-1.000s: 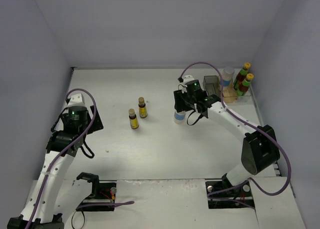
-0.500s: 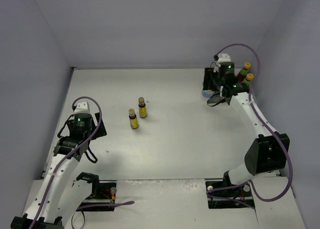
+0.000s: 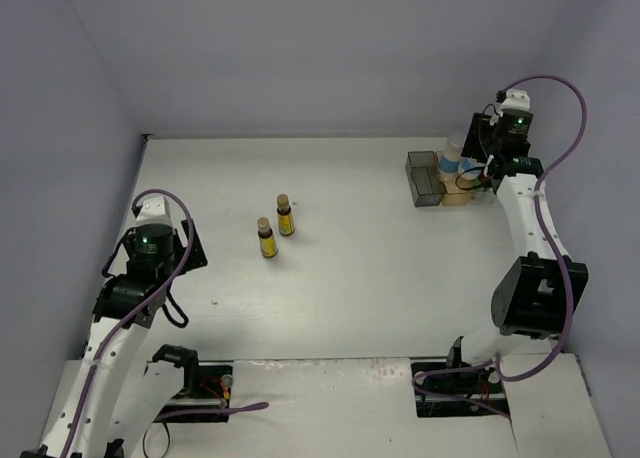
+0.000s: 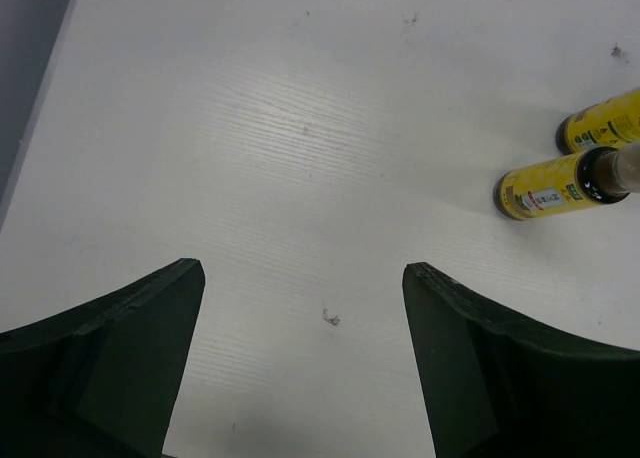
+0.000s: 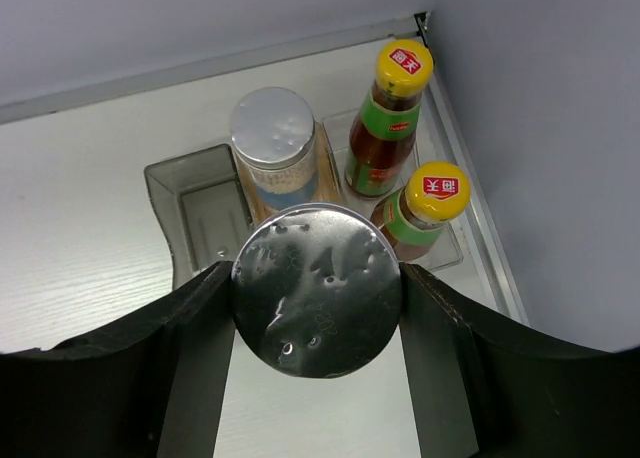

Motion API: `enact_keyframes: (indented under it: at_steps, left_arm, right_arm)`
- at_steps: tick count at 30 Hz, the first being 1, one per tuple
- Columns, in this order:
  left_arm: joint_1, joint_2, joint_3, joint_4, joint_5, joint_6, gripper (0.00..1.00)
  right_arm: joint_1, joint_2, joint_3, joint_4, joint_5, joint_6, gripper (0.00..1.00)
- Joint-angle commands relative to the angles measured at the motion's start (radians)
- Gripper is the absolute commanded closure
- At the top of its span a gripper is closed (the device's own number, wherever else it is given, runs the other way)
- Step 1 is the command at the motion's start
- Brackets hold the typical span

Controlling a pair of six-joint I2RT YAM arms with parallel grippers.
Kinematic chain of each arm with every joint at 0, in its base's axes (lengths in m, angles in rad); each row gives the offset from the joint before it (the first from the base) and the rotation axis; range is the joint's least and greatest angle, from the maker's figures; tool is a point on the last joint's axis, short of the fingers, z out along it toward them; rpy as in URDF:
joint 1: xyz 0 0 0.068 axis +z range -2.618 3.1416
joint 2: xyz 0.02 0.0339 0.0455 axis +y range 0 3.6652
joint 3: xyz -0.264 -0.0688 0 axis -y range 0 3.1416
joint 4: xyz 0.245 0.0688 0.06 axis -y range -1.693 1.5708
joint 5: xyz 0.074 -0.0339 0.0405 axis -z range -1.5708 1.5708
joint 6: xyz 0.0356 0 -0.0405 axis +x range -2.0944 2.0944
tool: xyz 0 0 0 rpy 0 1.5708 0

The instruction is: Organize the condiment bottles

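Observation:
My right gripper (image 5: 316, 283) is shut on a white silver-lidded jar (image 5: 316, 290) and holds it just in front of the tray's tan middle compartment. The other silver-lidded jar (image 5: 273, 130) stands in that compartment. Two dark yellow-capped bottles (image 5: 403, 73) (image 5: 436, 196) stand in the tray's right part. In the top view my right gripper (image 3: 466, 166) is at the tray (image 3: 425, 191), and the arm hides the dark bottles. Two small brown yellow-labelled bottles (image 3: 285, 216) (image 3: 265, 238) stand mid-table and also show in the left wrist view (image 4: 548, 190) (image 4: 600, 130). My left gripper (image 4: 303, 268) is open and empty, well left of them.
The tray's grey left compartment (image 5: 200, 206) holds nothing. The side wall (image 5: 540, 128) rises right beside the tray, and the back wall is just behind it. The left arm's wrist (image 3: 150, 240) hangs over the left side of the table.
My right arm has carried the silver-lidded jar from mid-table to the tray at the back right. My left arm has barely moved.

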Motion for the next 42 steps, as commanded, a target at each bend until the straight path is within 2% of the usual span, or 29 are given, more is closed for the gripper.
enact_keyframes:
  at_steps: [1, 7, 16, 18, 23, 27, 30, 31, 32, 34, 35, 37, 42]
  left_arm:
    - [-0.007, 0.000, 0.085, 0.006, -0.026, 0.023, 0.19]
    - [-0.008, 0.017, 0.092, 0.007, -0.018, 0.029, 0.19]
    - [-0.007, 0.021, 0.084, 0.001, -0.010, 0.026, 0.19]
    - [-0.008, 0.022, 0.087, -0.007, -0.006, 0.023, 0.19]
    - [-0.008, 0.018, 0.085, -0.020, 0.000, 0.013, 0.19]
    - [-0.008, 0.015, 0.087, -0.031, 0.002, 0.013, 0.19]
    - [-0.008, 0.012, 0.089, -0.037, 0.004, 0.012, 0.19]
    - [-0.008, 0.012, 0.089, -0.040, 0.005, 0.012, 0.19]
    - [-0.008, 0.011, 0.089, -0.042, 0.008, 0.012, 0.19]
    - [-0.008, 0.008, 0.092, -0.048, 0.011, 0.010, 0.19]
    - [-0.008, 0.008, 0.093, -0.053, 0.011, 0.009, 0.19]
    - [-0.007, 0.005, 0.104, -0.059, 0.011, 0.007, 0.19]
    - [-0.008, 0.009, 0.124, -0.074, 0.008, 0.000, 0.19]
  right_arm:
    - [-0.016, 0.040, 0.065, 0.159, -0.038, -0.010, 1.00]
    - [-0.019, 0.113, 0.095, 0.160, -0.064, 0.002, 1.00]
    - [-0.019, 0.163, 0.009, 0.180, -0.030, 0.005, 1.00]
    - [-0.019, 0.179, 0.006, 0.168, -0.023, 0.006, 0.97]
    - [-0.019, 0.212, 0.016, 0.128, -0.027, 0.008, 0.83]
    - [-0.019, 0.239, 0.033, 0.100, -0.029, 0.008, 0.78]
    - [-0.017, 0.240, 0.052, 0.084, -0.036, 0.008, 0.64]
    - [-0.017, 0.237, 0.056, 0.076, -0.039, 0.008, 0.52]
    - [-0.017, 0.231, 0.064, 0.071, -0.044, 0.005, 0.44]
    - [-0.011, 0.223, 0.091, 0.044, -0.052, 0.003, 0.31]
    - [-0.007, 0.206, 0.102, 0.022, -0.052, -0.006, 0.28]
    - [0.018, 0.183, 0.128, -0.005, -0.042, -0.010, 0.23]
    - [0.096, 0.070, 0.159, -0.056, -0.027, -0.036, 0.19]
